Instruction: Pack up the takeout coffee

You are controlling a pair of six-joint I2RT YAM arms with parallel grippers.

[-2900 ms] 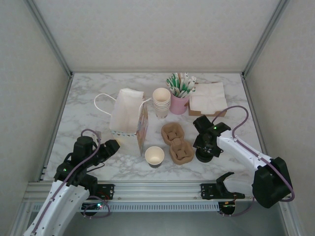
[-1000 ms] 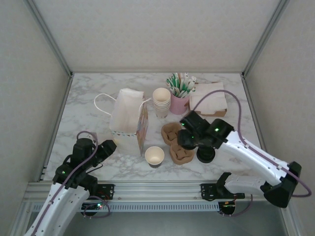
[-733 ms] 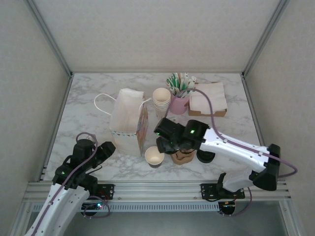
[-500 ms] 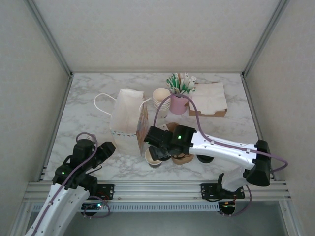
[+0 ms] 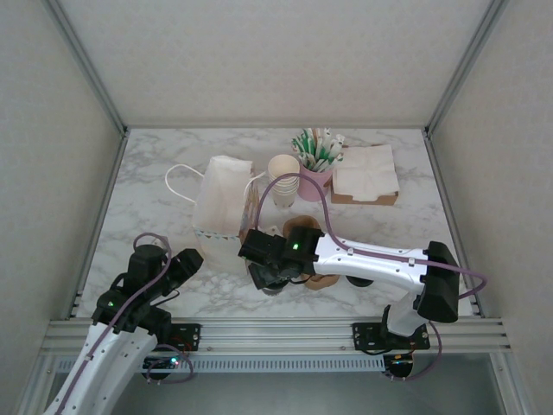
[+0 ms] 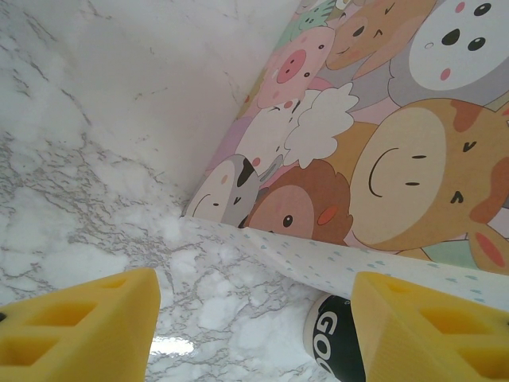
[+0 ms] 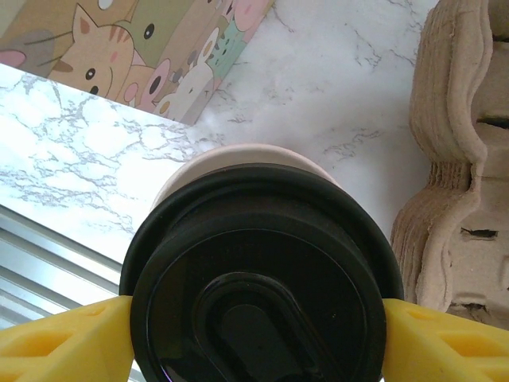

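Gripping state, right gripper (image 7: 254,338): jaws are pinched on the black lid (image 7: 258,270) from both sides.
Takeout coffee cup (image 7: 238,155): its cream rim is seen directly beneath the lid; whether the lid is seated cannot be told.
Cup position: stood on the worktop (image 5: 147,199) near the front edge, between the cartoon-print bag (image 5: 225,203) and the pulp carrier (image 7: 457,159).
Left gripper (image 6: 254,326): jaws are spread with nothing between them, held low beside the bag's near corner.
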